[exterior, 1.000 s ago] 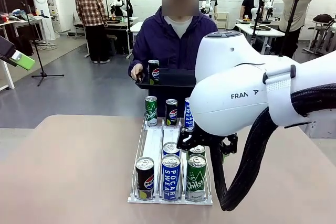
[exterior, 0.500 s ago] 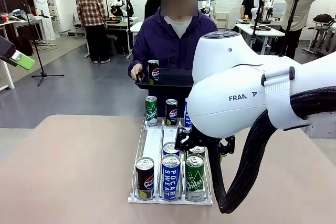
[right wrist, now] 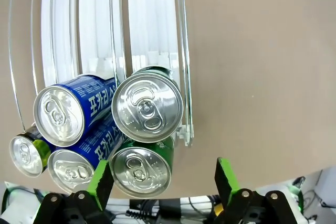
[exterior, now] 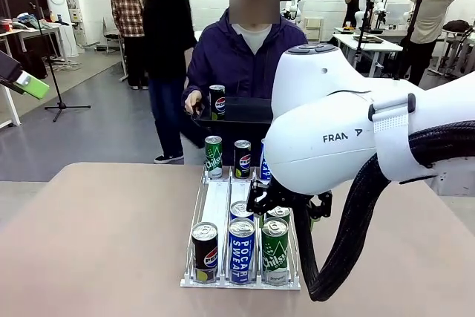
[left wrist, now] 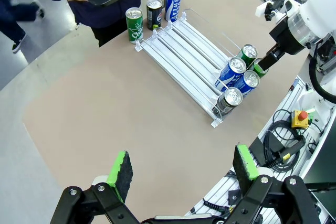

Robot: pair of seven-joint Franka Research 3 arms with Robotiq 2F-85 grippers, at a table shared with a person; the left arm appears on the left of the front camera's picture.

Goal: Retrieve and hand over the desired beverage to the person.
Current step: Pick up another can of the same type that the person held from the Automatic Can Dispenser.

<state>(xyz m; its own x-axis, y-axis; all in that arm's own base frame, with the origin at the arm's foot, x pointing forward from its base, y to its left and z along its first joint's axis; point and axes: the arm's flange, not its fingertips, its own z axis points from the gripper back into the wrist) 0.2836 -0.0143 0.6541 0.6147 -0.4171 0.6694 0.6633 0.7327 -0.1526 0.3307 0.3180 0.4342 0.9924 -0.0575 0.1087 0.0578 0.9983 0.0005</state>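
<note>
Left claw (left wrist: 182, 166): jaws wide, nothing between them; high over the bare table (exterior: 96, 243).
Right claw (right wrist: 163, 179): jaws wide, holding nothing; it hangs over the near end of the rack's right lane. In the wrist view its pads flank the front green can (right wrist: 139, 169). Cannot tell whether they touch it.
Rack (exterior: 215, 198): clear, three lanes running away from the robot.
Near row: Pepsi can (exterior: 205, 252) left, Pocari can (exterior: 241, 250) middle, front green can right, all upright.
Second row: blue can (exterior: 241, 209) and second green can (right wrist: 147, 107) just behind, under the right claw.
Far row: three upright cans (exterior: 243, 158): green, Pepsi, blue.
Tray (exterior: 249, 111): black, held beyond the rack's far end; one Pepsi (exterior: 217, 102) upright on it.
Person (exterior: 241, 57): far side of the table, one hand (exterior: 194, 102) on the tray's edge.
</note>
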